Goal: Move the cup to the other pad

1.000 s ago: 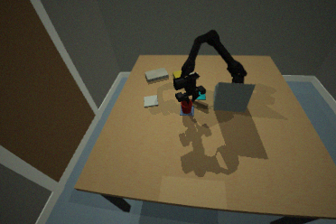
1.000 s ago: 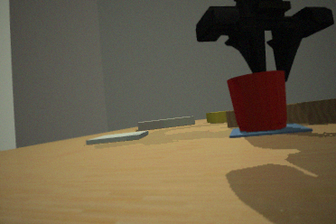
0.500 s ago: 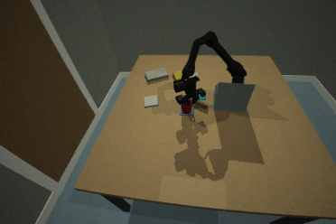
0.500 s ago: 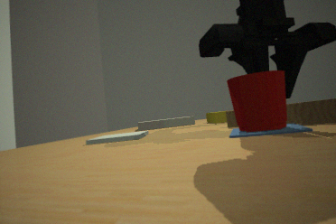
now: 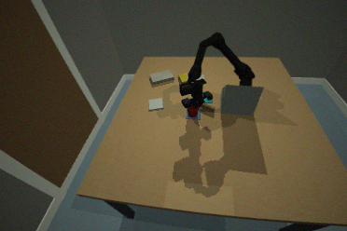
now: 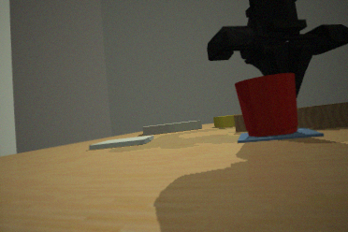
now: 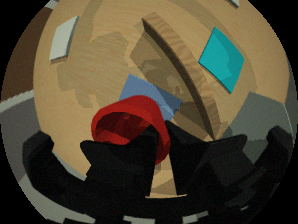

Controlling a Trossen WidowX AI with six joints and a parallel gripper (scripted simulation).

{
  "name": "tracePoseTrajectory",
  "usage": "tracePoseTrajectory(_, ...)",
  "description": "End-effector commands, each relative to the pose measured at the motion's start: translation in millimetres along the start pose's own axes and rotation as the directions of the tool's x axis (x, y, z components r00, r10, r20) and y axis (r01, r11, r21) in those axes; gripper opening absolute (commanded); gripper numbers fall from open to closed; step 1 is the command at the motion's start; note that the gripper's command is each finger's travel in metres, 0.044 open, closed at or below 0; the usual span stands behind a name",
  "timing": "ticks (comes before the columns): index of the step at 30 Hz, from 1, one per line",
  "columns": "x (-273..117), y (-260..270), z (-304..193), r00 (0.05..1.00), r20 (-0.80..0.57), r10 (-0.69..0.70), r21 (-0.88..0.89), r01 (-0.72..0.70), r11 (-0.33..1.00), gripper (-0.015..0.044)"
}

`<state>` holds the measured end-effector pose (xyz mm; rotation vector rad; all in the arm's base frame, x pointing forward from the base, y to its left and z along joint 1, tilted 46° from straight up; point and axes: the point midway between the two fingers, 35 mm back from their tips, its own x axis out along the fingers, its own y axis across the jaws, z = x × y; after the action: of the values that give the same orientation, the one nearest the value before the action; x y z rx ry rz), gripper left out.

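The red cup stands on the blue pad. My gripper is shut on the cup's wall, one finger inside the rim and one outside. In the exterior view the fingertips are hidden behind the cup. The inside of the cup is dark in the wrist view and no marbles can be made out. A pale pad lies to the left, and a teal pad lies beyond the wooden barrier.
The low wooden barrier stands close beside the blue pad. A grey upright panel stands to the right. A pale block and a yellow block are farther back.
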<state>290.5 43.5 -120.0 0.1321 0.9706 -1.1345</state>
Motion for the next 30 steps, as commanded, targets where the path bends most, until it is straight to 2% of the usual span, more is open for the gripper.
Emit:
tracePoseTrajectory(1, 0.1, 0.0, 0.3, 1.000, -0.001, -0.001, 0.001, 0.001, 1.000, 0.0000)
tracePoseTrajectory(7, -6.3, 0.7, 0.2, 1.000, -0.001, 0.000, 0.000, 0.000, 1.000, 0.0000)
tracePoseTrajectory(20, -56.8, -1.6, -2.2, 1.000, 0.002, -0.003, -0.005, 0.003, 1.000, 0.0000)
tracePoseTrajectory(30, -55.2, -1.7, -2.9, 1.000, 0.009, -0.001, -0.013, 0.001, 1.000, 0.0000)
